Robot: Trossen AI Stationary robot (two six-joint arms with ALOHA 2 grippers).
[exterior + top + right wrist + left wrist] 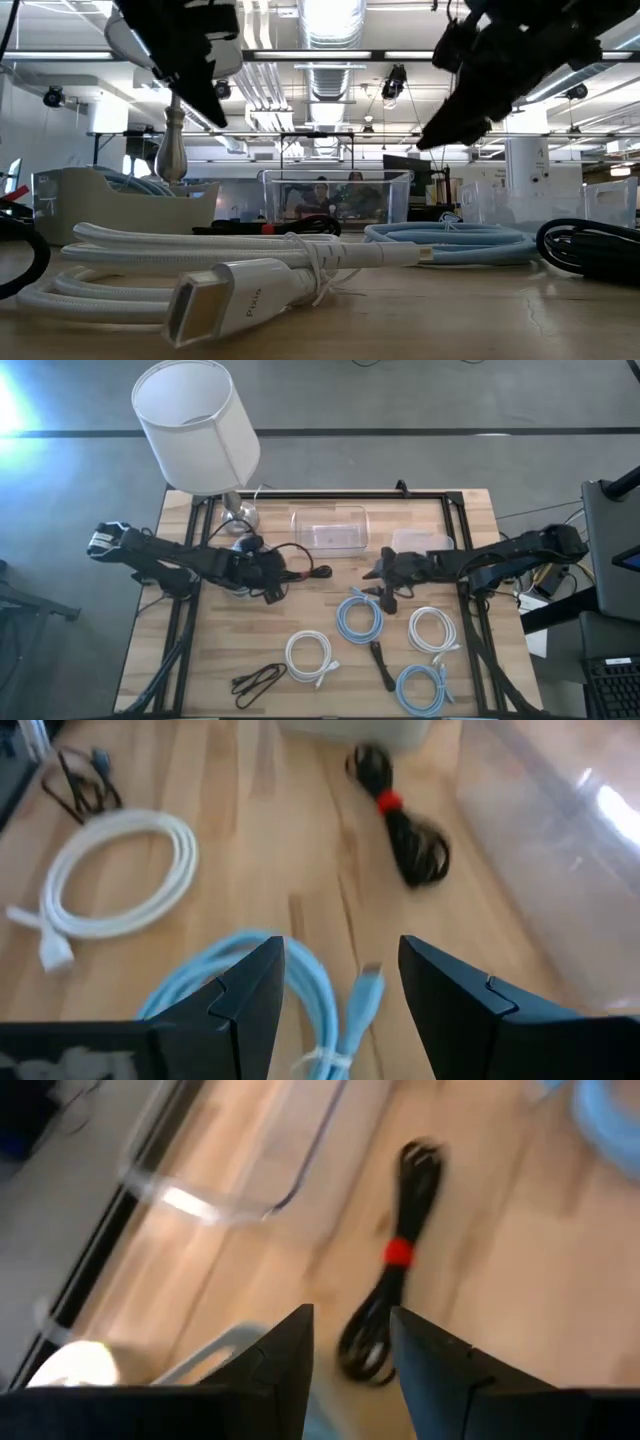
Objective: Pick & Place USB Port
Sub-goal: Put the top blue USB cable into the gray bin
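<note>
Between both grippers' open, empty jaws lies a black cable (313,572), beside the clear bin (329,529).

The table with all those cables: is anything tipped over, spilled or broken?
Nothing stands out. The coiled cables, white and blue, lie flat and tidy, the clear bin sits upright and the lamp stands at the table's back edge. Both grippers, left and right, hover open and empty.
</note>
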